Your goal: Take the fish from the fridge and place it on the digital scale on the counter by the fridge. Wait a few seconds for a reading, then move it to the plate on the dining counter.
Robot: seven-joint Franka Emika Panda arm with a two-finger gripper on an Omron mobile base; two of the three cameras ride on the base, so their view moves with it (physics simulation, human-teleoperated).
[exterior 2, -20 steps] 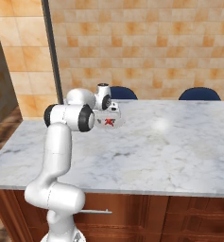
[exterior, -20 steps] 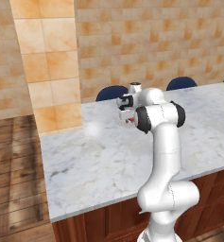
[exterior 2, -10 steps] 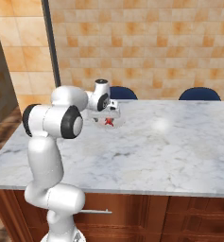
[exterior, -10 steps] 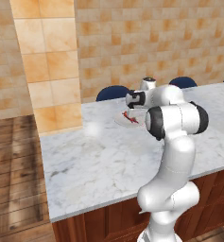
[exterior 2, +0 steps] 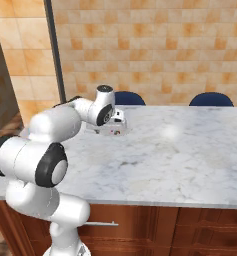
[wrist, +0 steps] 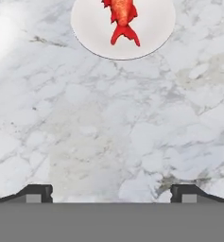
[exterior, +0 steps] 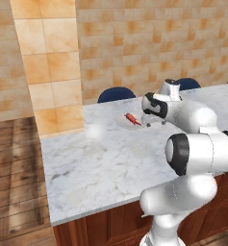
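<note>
the fish (wrist: 122,14) lies on the plate (wrist: 153,35) on the dining counter (exterior: 101,163), so we judge the last step, the drop on the plate, as done. gripper (wrist: 111,193) jaws stand wide apart with nothing between them, fish released. in the hand view the plate sits at 12 o'clock from the finger tips, well apart from them, with bare marble between.

in the left base view the fish (exterior: 132,118) is just at 9 o'clock of the gripper (exterior: 147,121), on the plate (exterior: 122,121) near the far edge of the counter, blue chair backs (exterior: 116,94) behind. in the right base view the gripper (exterior 2: 115,127) hangs low over the same spot.

next move, as we judge it: nothing left to carry, just lift the arm clear without brushing the plate.

fish long axis runs 12 to 6 in the hand view, tail fin toward 6 o'clock, toward the gripper; head end is cut by the top edge. in the left base view it runs roughly 10 to 4.
</note>
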